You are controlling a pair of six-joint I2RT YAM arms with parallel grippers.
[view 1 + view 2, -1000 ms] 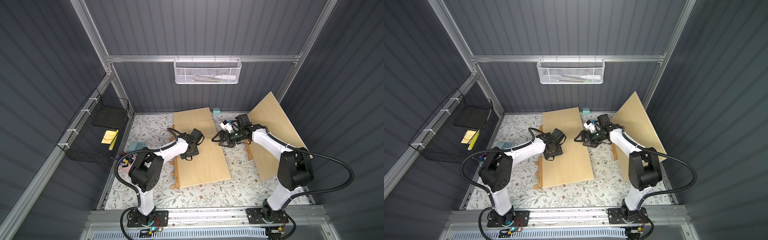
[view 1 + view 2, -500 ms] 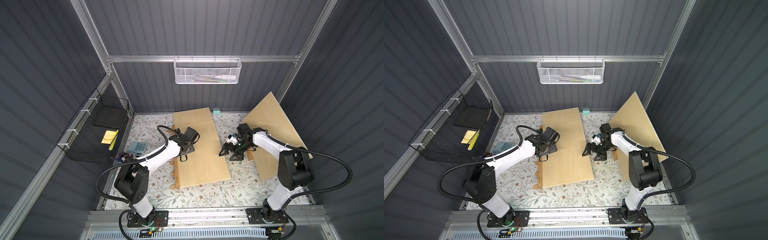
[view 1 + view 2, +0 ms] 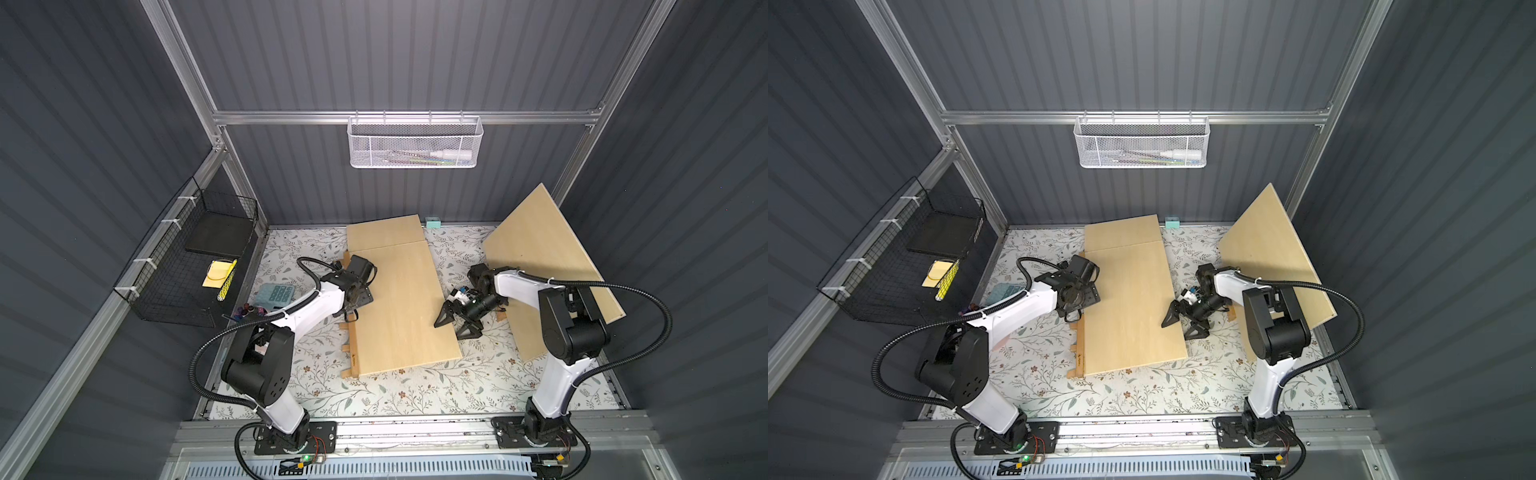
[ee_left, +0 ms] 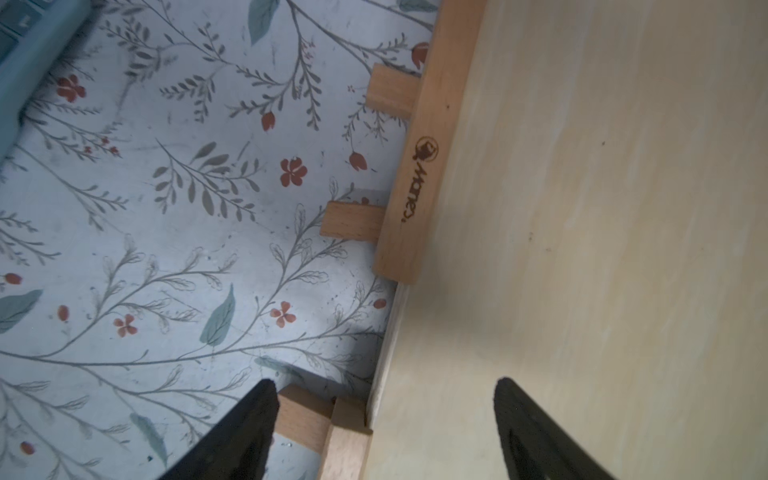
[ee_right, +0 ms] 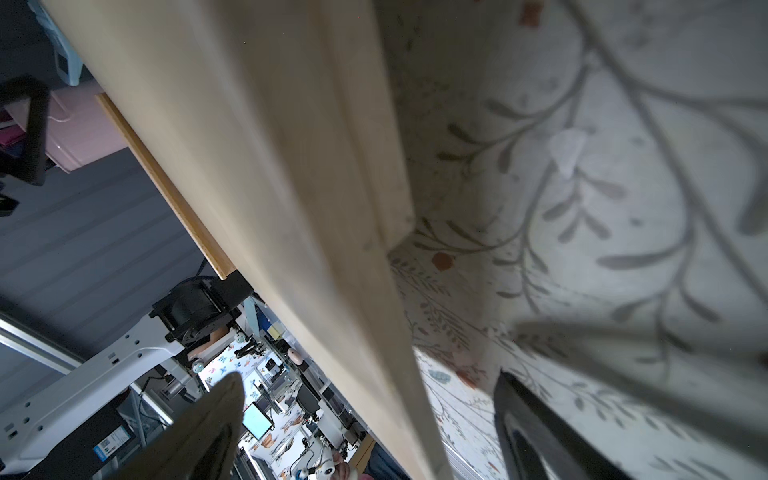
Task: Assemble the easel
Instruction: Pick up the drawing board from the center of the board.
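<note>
Wooden board [image 3: 399, 307] now sits between the lowered right hand's [image 3: 449, 331] spread jaws.

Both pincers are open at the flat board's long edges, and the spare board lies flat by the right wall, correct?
No. The spare board stands tilted up along the right wall, not flat; both top views show it. The left pincer and right pincer are open at the flat board's long edges.
</note>
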